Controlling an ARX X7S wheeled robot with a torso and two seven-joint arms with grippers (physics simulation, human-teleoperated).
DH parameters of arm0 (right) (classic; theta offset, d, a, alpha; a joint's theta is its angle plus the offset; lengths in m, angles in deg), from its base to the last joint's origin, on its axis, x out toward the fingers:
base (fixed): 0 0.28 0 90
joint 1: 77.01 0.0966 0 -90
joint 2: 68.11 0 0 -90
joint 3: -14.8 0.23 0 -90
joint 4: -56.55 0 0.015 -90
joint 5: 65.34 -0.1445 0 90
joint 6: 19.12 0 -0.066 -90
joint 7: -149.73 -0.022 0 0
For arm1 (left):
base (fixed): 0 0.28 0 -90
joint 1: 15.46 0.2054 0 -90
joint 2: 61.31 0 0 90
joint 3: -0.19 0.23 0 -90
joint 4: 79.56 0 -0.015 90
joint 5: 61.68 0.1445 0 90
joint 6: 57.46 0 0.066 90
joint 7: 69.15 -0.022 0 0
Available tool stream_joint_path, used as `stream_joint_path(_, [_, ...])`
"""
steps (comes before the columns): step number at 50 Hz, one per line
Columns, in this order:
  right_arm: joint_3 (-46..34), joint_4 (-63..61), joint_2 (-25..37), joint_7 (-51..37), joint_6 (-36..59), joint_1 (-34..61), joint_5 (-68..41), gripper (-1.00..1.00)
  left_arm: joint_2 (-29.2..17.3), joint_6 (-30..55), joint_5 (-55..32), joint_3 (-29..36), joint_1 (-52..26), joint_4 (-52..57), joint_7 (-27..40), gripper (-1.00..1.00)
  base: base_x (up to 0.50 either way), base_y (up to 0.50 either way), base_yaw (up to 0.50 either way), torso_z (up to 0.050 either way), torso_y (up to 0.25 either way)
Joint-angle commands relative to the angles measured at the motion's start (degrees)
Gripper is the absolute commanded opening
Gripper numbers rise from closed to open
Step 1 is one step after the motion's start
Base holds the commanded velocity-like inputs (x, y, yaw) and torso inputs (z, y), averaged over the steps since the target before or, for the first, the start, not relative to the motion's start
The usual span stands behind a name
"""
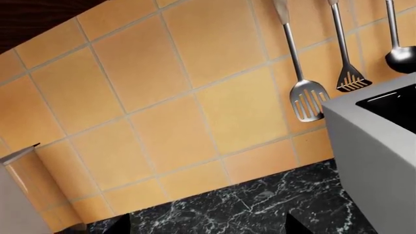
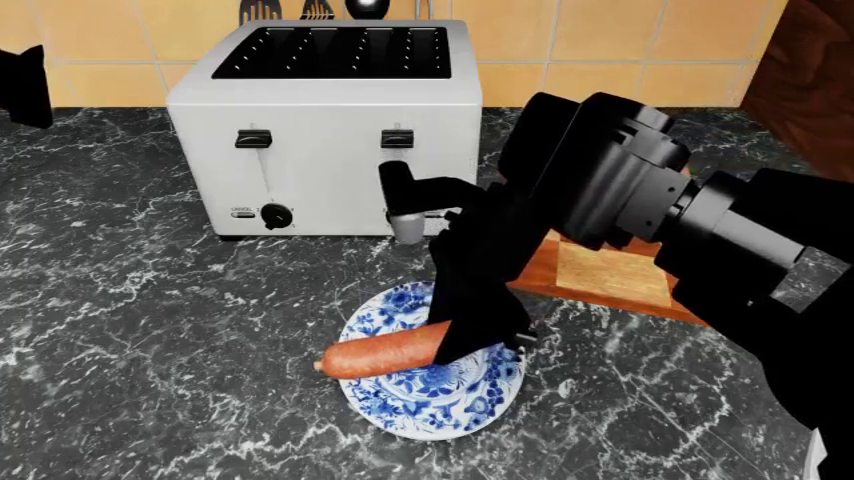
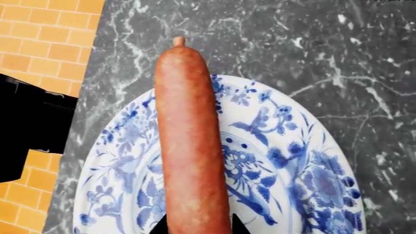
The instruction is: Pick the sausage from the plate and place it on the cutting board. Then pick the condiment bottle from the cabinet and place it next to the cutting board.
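The reddish-orange sausage (image 3: 192,141) lies lengthwise over the blue-patterned plate (image 3: 293,161), one end reaching past the rim. My right gripper (image 3: 198,226) is shut on the sausage, a black fingertip pressed against each side of its near end. From the head camera, the right gripper (image 2: 474,335) hides one end of the sausage (image 2: 380,352) above the plate (image 2: 427,395). The cutting board (image 2: 607,275) shows partly behind the right arm. My left gripper (image 1: 208,226) is open over the bare counter, far left of the toaster. The condiment bottle is out of view.
A silver toaster (image 2: 334,130) stands on the black marble counter (image 2: 120,330) behind the plate. Metal utensils (image 1: 309,100) hang on the orange tiled wall (image 1: 175,97). A dark wooden cabinet side (image 2: 814,70) stands at the far right.
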Motion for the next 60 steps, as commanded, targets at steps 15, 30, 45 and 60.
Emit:
stream_joint_path(15, [3.46, -11.57, 8.06, -6.42, 4.49, 7.47, -3.22, -1.0, -0.05, -0.33, 0.03, -0.07, -1.15, -1.03, -0.05, 1.0, 0.0, 0.0, 0.0, 0.0, 0.0])
stream_joint_path(30, [6.13, -30.59, 22.23, -19.33, 24.57, 14.51, -9.04, -1.0, 1.03, -0.4, -0.12, -0.13, -2.47, -0.77, 0.34, 1.0, 0.0, 0.0, 0.0, 0.0, 0.0])
stream_joint_path(45, [2.26, -21.93, 24.71, -24.44, 27.69, 17.12, -1.27, -1.0, 0.79, 0.04, -0.46, -0.6, -2.31, 0.21, 0.6, 1.0, 0.0, 0.0, 0.0, 0.0, 0.0])
stream_joint_path(60, [-1.18, -14.97, 25.04, -24.87, 28.34, 19.1, 3.6, -1.0, 0.75, 0.12, -0.65, -0.81, -2.03, 0.42, 0.78, 1.0, 0.0, 0.0, 0.0, 0.0, 0.0])
